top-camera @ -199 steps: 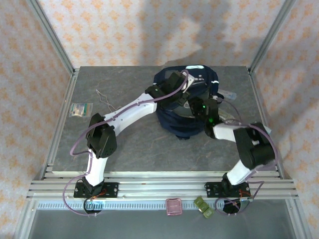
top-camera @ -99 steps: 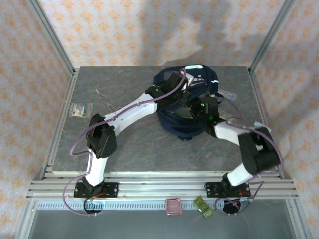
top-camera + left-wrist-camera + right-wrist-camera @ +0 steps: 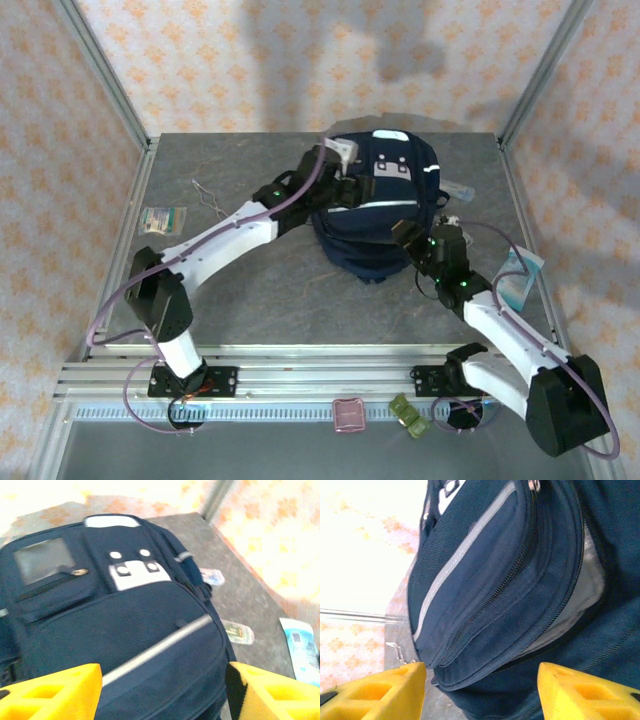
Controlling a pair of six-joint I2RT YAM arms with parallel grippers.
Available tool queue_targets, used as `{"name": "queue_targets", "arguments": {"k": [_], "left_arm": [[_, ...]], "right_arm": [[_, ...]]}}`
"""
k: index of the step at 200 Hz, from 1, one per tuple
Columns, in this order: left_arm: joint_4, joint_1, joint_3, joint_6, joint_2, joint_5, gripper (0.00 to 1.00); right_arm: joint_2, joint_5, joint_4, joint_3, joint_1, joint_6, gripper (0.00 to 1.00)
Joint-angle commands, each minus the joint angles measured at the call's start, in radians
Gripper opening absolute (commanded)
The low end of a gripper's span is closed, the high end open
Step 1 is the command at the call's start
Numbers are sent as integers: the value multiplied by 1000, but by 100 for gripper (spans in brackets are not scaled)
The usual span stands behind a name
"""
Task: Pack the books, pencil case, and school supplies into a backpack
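The navy backpack [image 3: 385, 215] lies at the back middle of the table, front pocket with white patches facing up. My left gripper [image 3: 352, 192] hovers over its left side, open; in the left wrist view its jaws [image 3: 162, 692] stand wide above the grey-striped front [image 3: 125, 625], holding nothing. My right gripper [image 3: 405, 236] is open at the backpack's near right edge, facing its zipped side [image 3: 510, 570]. School supplies lie right of the bag: a clear packet [image 3: 460, 190], another [image 3: 239, 632], and a pale printed packet [image 3: 515, 280]. The pink pencil case [image 3: 348, 413] sits below the table's front rail. The books are out of view.
A greenish-white flat packet [image 3: 160, 220] and a thin bent wire [image 3: 210, 197] lie at the table's left. A small green object [image 3: 408, 415] rests beside the pink case. Metal frame posts and patterned walls close in the table's sides and back.
The left gripper has lifted off the backpack and opened. The backpack's front now lies flat, facing up. The right arm pulled back toward the near right, elbow swung down.
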Motion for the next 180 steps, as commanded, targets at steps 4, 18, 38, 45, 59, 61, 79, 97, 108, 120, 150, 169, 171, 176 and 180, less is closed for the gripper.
{"name": "queue_targets", "arguments": {"k": [4,18,38,45,59,61,79,97,108,120,150,169,171,176,180], "left_arm": [[62,135,-115,-168,15,-10,72],[96,187,-151,-215,59,54,73],[137,222,-131,-269,145,144,74],[133,222,-107,-266,177,151,74],[116,224,-51,-259,255,158,74],[115,223,-44,-259,265,159,74],[115,226,7,-258,335,201,73],[132,226,31,-268,378,249,70],[158,225,22,-274,379,270,67],[203,225,-5,-283,365,277,58],[238,231,-51,-294,338,308,15],[263,232,-81,-305,320,333,0],[265,232,-84,-306,317,336,0],[270,234,-93,-310,308,337,0],[273,234,-102,-313,299,335,0]], "right_arm": [[-19,80,-45,-34,3,-8,59],[7,61,-17,-35,4,-13,59],[47,37,14,-27,4,-7,58],[55,35,19,-24,4,-7,58],[59,43,27,-21,3,-10,58],[58,44,27,-21,3,-10,58],[61,58,27,-21,5,-18,58],[74,65,29,-25,4,-22,58],[91,79,35,-30,4,-23,58],[121,88,33,-25,4,-28,58],[198,87,57,6,4,-41,57],[243,92,59,30,4,-58,56],[247,94,59,32,4,-58,56],[255,96,59,38,3,-59,56],[260,97,59,43,2,-60,56]]}}
